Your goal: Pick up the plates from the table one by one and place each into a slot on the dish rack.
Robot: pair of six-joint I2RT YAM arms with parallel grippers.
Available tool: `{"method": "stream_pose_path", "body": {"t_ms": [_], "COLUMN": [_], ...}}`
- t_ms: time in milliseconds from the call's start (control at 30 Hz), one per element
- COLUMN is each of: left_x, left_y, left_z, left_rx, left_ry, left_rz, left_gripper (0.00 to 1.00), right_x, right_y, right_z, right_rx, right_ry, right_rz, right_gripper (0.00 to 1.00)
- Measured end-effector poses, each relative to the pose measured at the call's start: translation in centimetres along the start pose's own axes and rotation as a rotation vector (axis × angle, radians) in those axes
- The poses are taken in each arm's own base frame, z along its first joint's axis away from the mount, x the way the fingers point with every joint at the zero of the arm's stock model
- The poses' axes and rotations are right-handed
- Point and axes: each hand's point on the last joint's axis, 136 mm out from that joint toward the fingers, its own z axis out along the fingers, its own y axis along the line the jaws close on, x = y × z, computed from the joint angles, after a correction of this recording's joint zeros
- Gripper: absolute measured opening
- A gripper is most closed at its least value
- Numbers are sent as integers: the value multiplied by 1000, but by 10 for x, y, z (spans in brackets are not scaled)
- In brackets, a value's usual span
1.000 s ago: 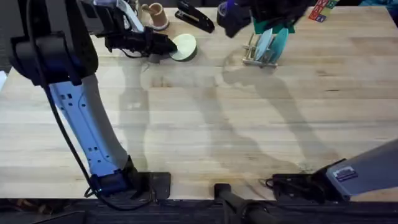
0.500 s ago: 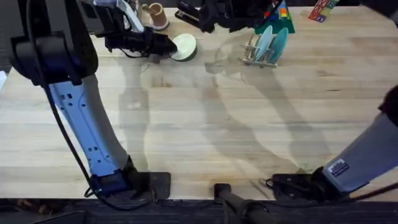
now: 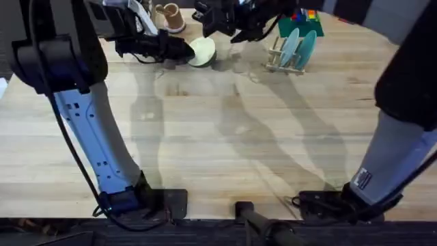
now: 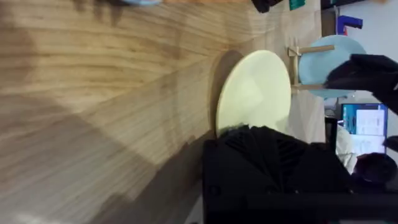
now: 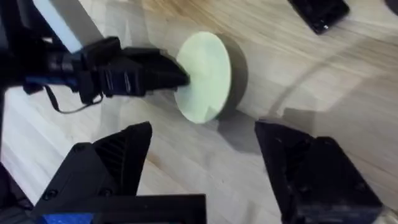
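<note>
Cream plate stands tilted on the bench, pinched by the left gripper. Right gripper, fingers spread, should straddle its rim squarely before closing.

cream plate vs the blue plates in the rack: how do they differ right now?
Colour: the cream plate is pale yellow; the blue plates are light blue and teal.
Place: the cream plate is at the left gripper, tipped up off the table; the blue ones stand in the dish rack.
Hold: the cream one is gripped by its edge; pegs hold the blue ones.
Shared: small, round, flat.
</note>
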Motion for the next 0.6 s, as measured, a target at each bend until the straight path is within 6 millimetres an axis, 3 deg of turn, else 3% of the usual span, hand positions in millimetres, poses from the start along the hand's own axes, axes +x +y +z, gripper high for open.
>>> {"method": "stream_pose_path", "body": {"t_ms": [300,600], "left_x": [0,0], "left_y": [0,0], "left_z": [0,0], "left_rx": [0,0], "left_ry": [0,0], "left_rz": [0,0], "left_gripper": [38,39], "right_x": [-9,-1], "right_y": [1,-12], "right_z": [35,63], "right_rx": [-77,-98], "right_ry": [-38,-18], "right_rz": [66,153], "right_gripper": [992,992]}}
